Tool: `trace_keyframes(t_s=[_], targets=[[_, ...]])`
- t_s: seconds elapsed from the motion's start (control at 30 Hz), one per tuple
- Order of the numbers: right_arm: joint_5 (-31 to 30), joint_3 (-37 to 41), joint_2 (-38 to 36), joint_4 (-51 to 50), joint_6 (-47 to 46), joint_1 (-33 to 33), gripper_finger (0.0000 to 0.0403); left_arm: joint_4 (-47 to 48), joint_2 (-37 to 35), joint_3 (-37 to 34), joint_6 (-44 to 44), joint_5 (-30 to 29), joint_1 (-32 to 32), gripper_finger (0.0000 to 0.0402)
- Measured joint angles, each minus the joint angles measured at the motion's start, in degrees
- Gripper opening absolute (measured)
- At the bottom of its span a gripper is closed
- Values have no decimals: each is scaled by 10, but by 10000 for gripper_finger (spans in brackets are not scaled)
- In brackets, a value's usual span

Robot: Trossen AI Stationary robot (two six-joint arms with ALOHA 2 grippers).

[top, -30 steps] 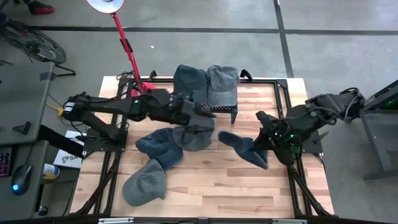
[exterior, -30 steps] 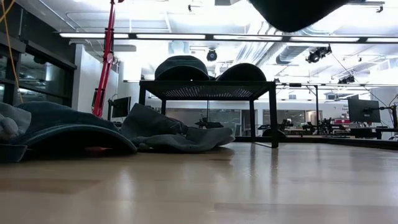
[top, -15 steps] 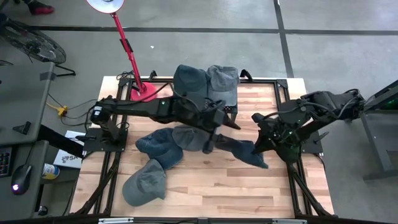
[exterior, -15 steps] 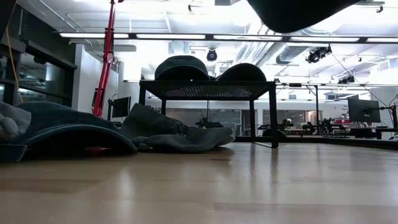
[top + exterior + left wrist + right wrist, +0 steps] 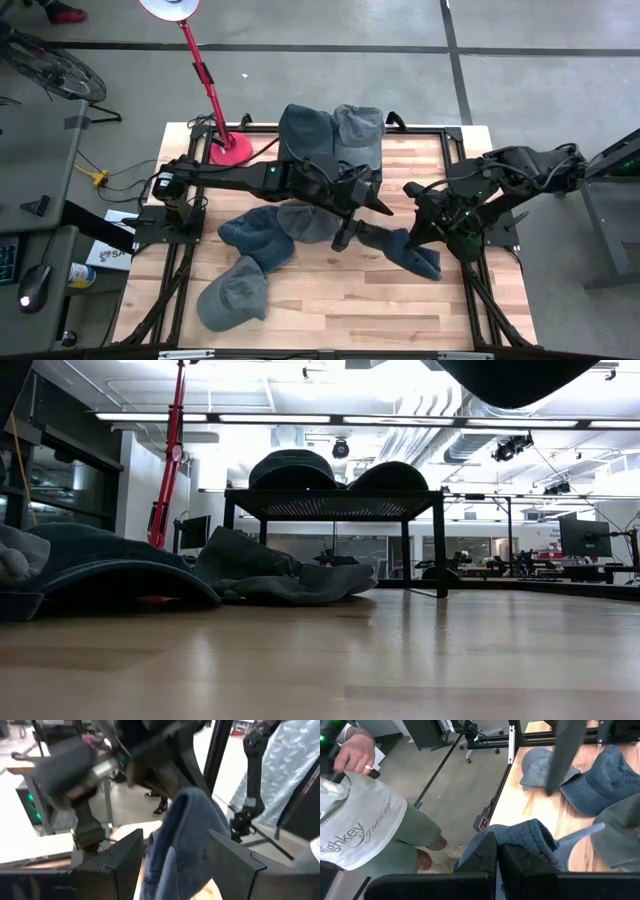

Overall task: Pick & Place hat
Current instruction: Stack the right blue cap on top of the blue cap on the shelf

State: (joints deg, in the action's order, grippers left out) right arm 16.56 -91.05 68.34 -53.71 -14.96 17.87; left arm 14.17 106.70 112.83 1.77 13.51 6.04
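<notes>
**Inspector:** Denim, soft and limp. The hat (image 5: pixel 400 247) hangs slack between the two arms above the table (image 5: pixel 320 305), well right of the other caps (image 5: pixel 255 235) lying on the wood. I judge it light, not fragile, apt to fold and slide wherever it is pinched. The brim or a bunched edge would be the surest hold; the crown would only crumple.

**Onlooker:** And the arms, from the left?

**Inspector:** The left arm is stretched long across the middle of the table, past the black rack (image 5: pixel 345 170) that carries two caps. The left gripper (image 5: pixel 340 236) sits at the hat's near end. Its wrist camera shows the fingers (image 5: pixel 122 862) spread, with blue cloth (image 5: pixel 180 845) hanging between them and not yet pinched.

**Onlooker:** The right one?

**Inspector:** The right arm is folded at the table's right edge, its wrist turned down and inward. The right gripper (image 5: pixel 497 855) has its fingers pressed together on a fold of the hat; cloth bulges beside them. It carries the whole weight.

**Onlooker:** Anyone nearby?

**Inspector:** A person (image 5: pixel 365 825) stands off the table's edge, visible in the right wrist view.
</notes>
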Motion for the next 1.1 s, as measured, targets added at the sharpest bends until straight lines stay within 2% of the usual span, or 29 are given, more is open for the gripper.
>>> trace_keyframes(t_s=[0.53,0.83,1.1], targets=[[2,0,0,22,26,-14,0,-19,11,-1,3,0,0,209],[-12,0,-1,26,30,-14,0,72,11,-1,18,19,0,209],[-31,-21,-1,23,35,-14,0,109,11,-1,35,24,0,199]])
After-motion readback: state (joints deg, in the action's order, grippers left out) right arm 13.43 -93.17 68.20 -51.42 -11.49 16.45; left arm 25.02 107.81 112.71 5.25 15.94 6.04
